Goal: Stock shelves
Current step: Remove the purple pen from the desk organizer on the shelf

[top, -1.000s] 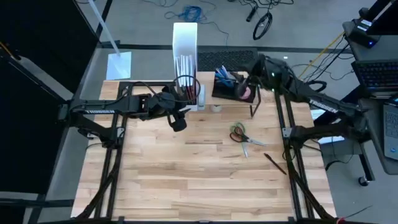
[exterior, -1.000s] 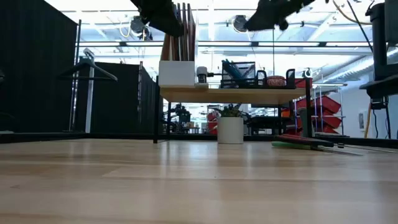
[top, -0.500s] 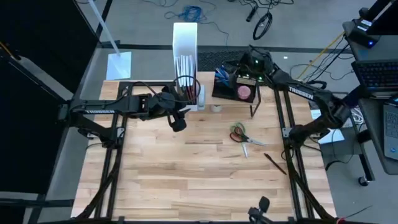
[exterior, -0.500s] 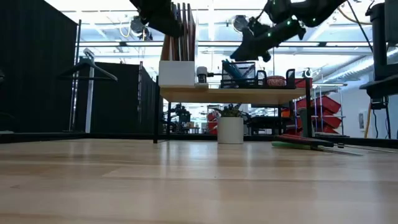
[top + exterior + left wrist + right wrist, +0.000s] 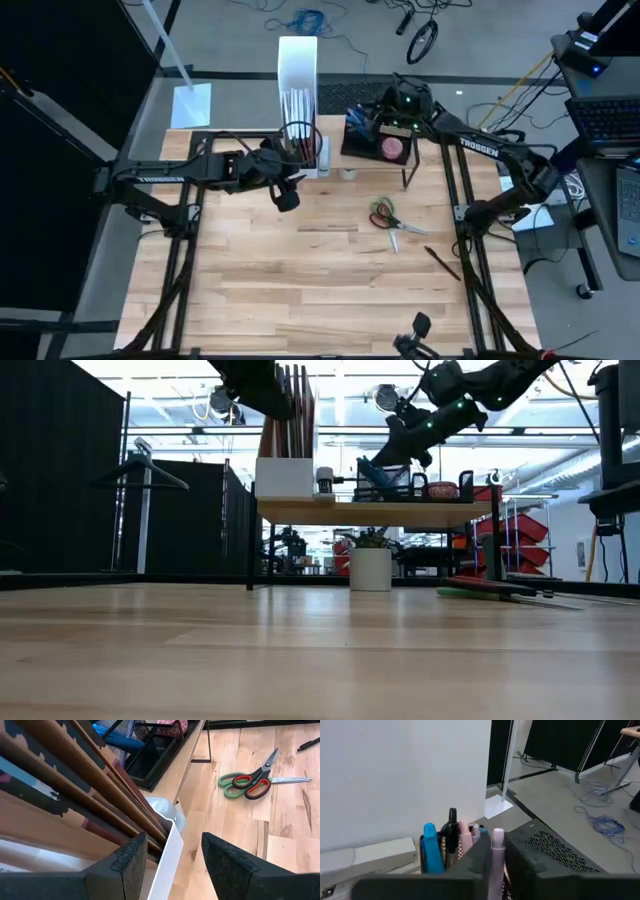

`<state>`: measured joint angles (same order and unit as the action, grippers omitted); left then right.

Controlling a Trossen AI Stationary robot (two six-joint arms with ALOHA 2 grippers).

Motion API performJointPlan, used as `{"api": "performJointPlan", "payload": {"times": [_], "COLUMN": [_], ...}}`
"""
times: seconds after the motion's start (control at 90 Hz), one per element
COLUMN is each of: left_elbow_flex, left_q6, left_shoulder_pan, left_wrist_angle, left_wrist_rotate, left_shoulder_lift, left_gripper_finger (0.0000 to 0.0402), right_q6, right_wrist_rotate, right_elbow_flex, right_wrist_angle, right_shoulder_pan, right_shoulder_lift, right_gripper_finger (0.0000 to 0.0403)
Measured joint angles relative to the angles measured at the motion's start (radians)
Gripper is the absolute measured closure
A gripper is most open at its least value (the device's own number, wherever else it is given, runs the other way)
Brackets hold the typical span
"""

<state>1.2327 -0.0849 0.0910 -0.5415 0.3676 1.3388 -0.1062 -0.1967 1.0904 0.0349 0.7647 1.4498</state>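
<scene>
the light-wood counter [image 5: 300, 270] carries the shelves [image 5: 375, 512], a low riser with a pale wooden top on thin black legs, standing at the far edge in the middle, seen edge-on in the low view. on its top, toward the left arm's side, stands a tall white file box [image 5: 298, 70] with brown folders [image 5: 75, 780] in it; on the other side sits a black mesh organizer tray [image 5: 362, 135] holding pens, a blue marker [image 5: 432, 852] among them, with a round pink object [image 5: 395, 148] inside it. the left gripper [image 5: 170, 865] hovers at the file box's rim, its jaws released, one on each side of the white wall. the right gripper [image 5: 492, 865] hangs over the organizer tray with its jaws clenched on a pink pen [image 5: 497, 857], which stands upright between them. in front of the shelves, on the bare counter, lie red and green scissors [image 5: 385, 215] and, farther toward the right arm's base, a dark pen [image 5: 440, 262].
</scene>
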Motion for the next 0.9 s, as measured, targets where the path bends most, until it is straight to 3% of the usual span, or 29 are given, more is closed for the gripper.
{"api": "performJointPlan", "payload": {"times": [0.411, 0.689, 0.9], "left_elbow_flex": [0.000, 0.000, 0.000], "left_q6": [0.000, 0.000, 0.000], "left_shoulder_pan": [0.000, 0.000, 0.000], "left_wrist_angle": [0.000, 0.001, 0.001], "left_wrist_rotate": [0.000, 0.000, 0.000], "left_shoulder_lift": [0.000, 0.000, 0.000], "left_gripper_finger": [0.0226, 0.0226, 0.0226], "right_q6": [0.016, 0.055, 0.142], "right_wrist_rotate": [0.016, 0.017, 0.010], "right_elbow_flex": [0.000, 0.000, 0.000], "right_wrist_angle": [0.002, -0.001, -0.123], "right_shoulder_pan": [-0.042, -0.086, -0.157], "right_shoulder_lift": [-0.082, -0.282, -0.464], "right_gripper_finger": [0.0391, 0.0390, 0.0390]}}
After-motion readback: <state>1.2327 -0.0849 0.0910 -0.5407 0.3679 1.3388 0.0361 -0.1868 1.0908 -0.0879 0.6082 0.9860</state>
